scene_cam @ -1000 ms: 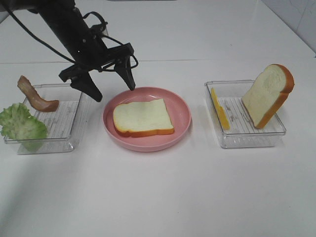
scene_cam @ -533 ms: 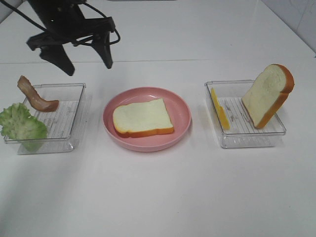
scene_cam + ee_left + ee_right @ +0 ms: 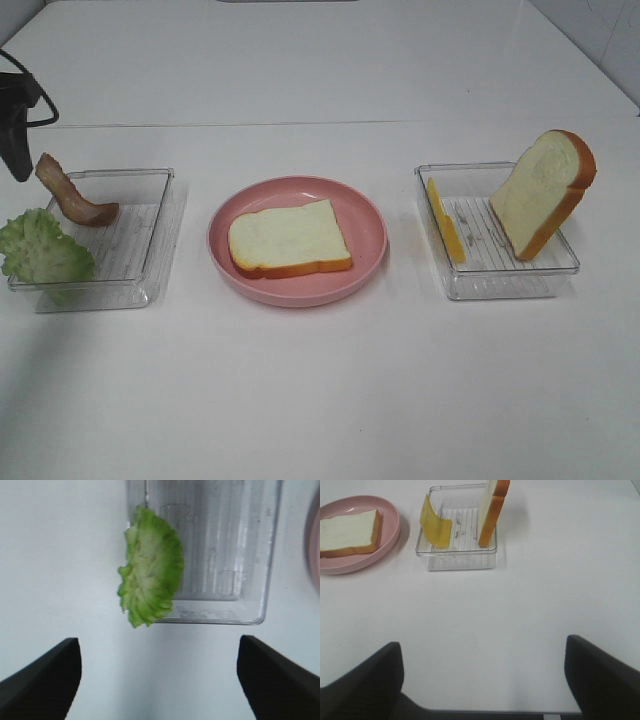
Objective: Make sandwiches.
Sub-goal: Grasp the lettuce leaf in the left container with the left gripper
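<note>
Withdrawal is being shown: the left claw [image 3: 159, 647], over the pink plate [image 3: 372, 262] a second ago, is being carried to the high view's left edge, released and empty, above the lettuce [image 3: 150, 575]. One bread slice [image 3: 290, 238] is lying on the plate, so lettuce is being judged the next layer. The bacon [image 3: 75, 198] is propped in the left tray [image 3: 140, 235]; the cheese [image 3: 446, 222] and second slice [image 3: 540, 195] are leaning in the right tray [image 3: 500, 285]. Lettuce overhanging the tray rim is being shown by the high view and the left wrist view; the right claw [image 3: 482, 645], released, only by the right wrist view.

You see a pink plate [image 3: 372, 235] centred on the white tabletop [image 3: 320, 400]; left clear tray [image 3: 135, 240] and right clear tray [image 3: 485, 272] flank it, both apart.
</note>
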